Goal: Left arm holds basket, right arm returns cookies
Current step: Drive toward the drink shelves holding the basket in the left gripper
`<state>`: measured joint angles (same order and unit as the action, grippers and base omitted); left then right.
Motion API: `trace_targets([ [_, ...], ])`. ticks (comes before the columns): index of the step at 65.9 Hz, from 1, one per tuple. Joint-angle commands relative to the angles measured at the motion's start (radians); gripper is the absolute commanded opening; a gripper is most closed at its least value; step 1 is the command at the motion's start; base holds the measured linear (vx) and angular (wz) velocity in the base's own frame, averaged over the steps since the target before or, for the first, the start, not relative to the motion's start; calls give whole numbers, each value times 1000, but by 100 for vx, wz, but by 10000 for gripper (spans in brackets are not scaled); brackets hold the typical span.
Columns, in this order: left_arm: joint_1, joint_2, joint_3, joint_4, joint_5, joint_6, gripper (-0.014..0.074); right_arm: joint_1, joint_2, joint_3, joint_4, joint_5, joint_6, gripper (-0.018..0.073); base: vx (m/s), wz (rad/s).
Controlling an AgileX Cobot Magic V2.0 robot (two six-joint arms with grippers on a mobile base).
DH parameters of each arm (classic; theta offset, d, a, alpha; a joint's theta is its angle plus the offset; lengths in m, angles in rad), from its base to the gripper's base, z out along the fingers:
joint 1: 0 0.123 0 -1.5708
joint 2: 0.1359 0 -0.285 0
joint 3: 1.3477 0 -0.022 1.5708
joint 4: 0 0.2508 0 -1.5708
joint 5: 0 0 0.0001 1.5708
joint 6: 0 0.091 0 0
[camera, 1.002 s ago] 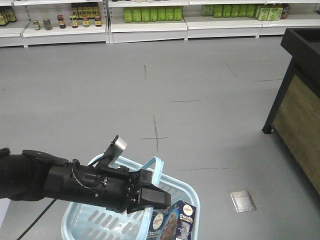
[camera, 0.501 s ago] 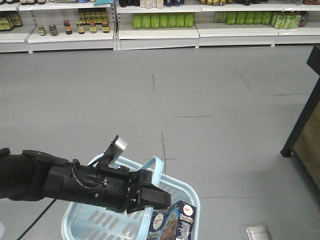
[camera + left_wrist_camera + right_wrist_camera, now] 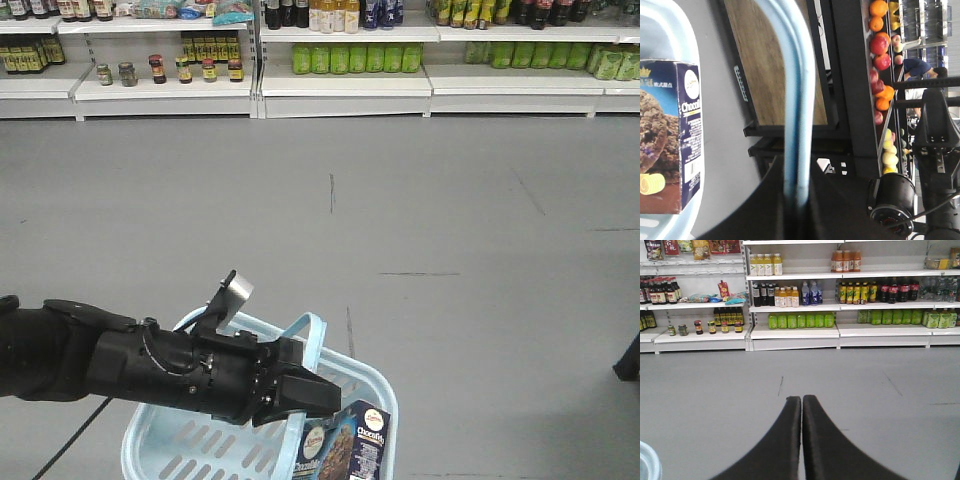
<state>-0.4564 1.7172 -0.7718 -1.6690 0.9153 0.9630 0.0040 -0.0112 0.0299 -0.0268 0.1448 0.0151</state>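
My left arm [image 3: 120, 370] reaches in from the left in the front view. Its gripper [image 3: 310, 393] is shut on the flat loop handle [image 3: 312, 335] of the light blue basket [image 3: 200, 445], which hangs above the grey floor. In the left wrist view the handle [image 3: 797, 100] runs straight down between the jaws of that gripper [image 3: 796, 172]. The navy cookies box [image 3: 345, 445] stands inside the basket at its right side, also seen as the cookies [image 3: 670, 135] against the basket rim [image 3: 670, 30]. My right gripper [image 3: 802, 399] is shut on nothing, pointing at the shelves.
White store shelves with green bottles [image 3: 350, 55] and jars [image 3: 160, 70] line the far wall across the grey floor. A dark counter leg [image 3: 630, 362] shows at the right edge. The left wrist view shows a wood-panelled stand [image 3: 775, 75] and a fruit rack [image 3: 882, 50].
The whole view has swung left: the shelves have slid right and down, and the wooden counter has left the frame. The left arm, basket and cookies keep their place in the view.
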Motion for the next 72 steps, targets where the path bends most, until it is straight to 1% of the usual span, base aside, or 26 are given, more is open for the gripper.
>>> trace_targets([
  [1,-5,-52,-20,-65,76,13,-6,0,-10,-1,-4,-78,-1,-8,40,4],
  [45,-5,-52,-20,-66,77,13,-6,0,-10,-1,-4,-78,-1,-8,39,-3],
  [72,-5,-52,-20,-65,76,13,-6,0,-10,-1,-4,-78,-1,-8,38,6],
])
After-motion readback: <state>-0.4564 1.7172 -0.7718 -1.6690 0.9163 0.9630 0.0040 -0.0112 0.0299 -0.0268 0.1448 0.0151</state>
